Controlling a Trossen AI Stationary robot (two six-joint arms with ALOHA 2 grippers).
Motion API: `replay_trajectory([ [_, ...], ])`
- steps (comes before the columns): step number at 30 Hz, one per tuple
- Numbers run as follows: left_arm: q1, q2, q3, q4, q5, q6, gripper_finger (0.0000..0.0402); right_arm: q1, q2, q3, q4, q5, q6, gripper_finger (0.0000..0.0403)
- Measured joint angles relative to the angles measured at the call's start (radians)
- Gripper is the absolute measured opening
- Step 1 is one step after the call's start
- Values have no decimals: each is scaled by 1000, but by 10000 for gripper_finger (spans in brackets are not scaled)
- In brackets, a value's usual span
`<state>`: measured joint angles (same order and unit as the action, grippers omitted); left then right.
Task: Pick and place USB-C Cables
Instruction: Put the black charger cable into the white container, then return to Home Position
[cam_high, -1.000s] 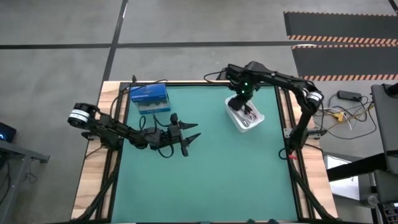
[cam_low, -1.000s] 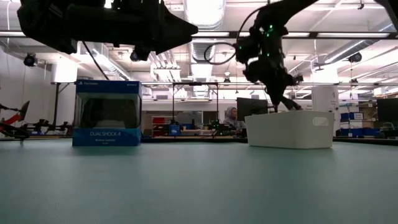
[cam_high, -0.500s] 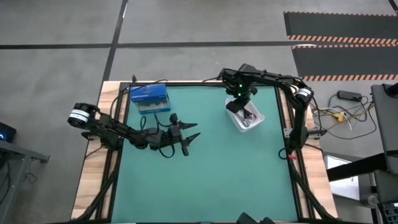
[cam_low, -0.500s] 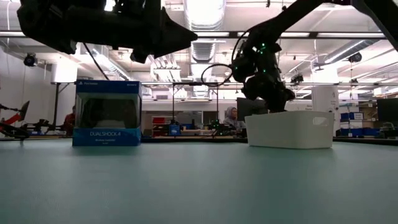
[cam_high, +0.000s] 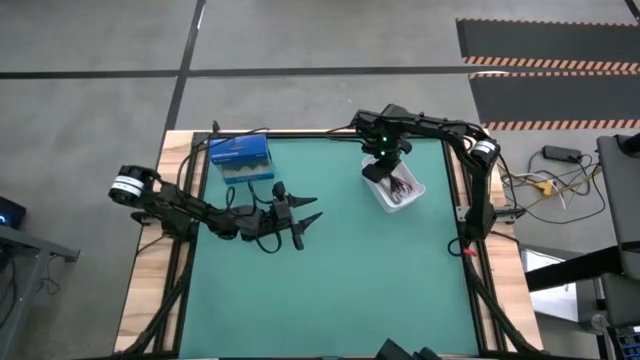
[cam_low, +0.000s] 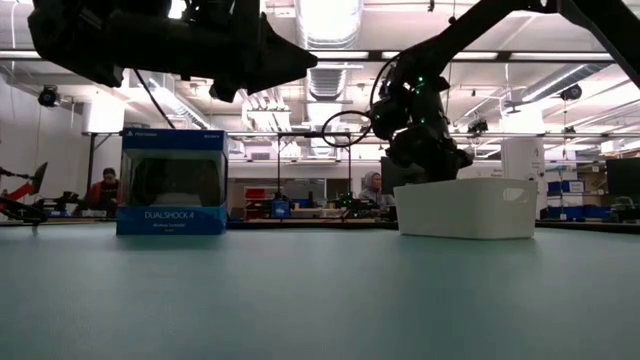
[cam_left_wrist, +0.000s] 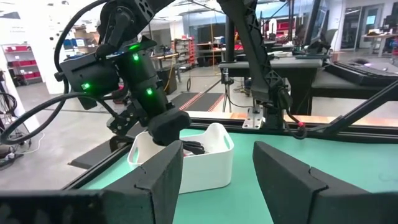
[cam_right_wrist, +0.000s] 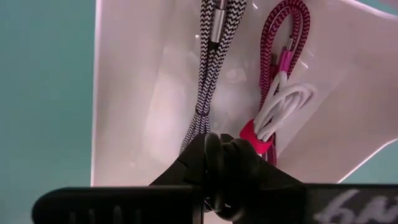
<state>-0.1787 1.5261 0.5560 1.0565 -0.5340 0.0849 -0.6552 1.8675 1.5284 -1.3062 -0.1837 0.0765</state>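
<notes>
The right gripper reaches down into the small white plastic bin in the upper right of the high view. Its wrist camera shows its dark fingers drawn together around something dark at the bin floor, probably the black cable bundle, though what exactly they pinch cannot be made out. Just beyond the fingertips lie the silver-grey braided USB-C cable, the red braided cable and the white cable with a red band, all on the bin's floor. The arm comes in steeply from above, likely because the walls leave no room for a sideways approach.

The left gripper waits over the middle of the green table, jaws apart, pointing toward the bin.

The blue cardboard box at the upper left of the table reads "DUALSHOCK 4" along its lower edge in the low view, with a small PlayStation mark near its top; it stands well apart from the work.
</notes>
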Motion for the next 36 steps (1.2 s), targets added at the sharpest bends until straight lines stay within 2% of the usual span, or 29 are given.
replay_trajectory([
  [9, 0, 0, 0, 0, 0, 0, 180, 1, 0, 0, 7, 0, -10, 26],
  [25, 0, 0, 0, -1, 0, 0, 180, 1, -1, -1, 18, 1, -6, 110],
  [36, 0, 0, 0, -1, 1, 0, 180, 2, -47, 7, 6, 1, -6, 116],
])
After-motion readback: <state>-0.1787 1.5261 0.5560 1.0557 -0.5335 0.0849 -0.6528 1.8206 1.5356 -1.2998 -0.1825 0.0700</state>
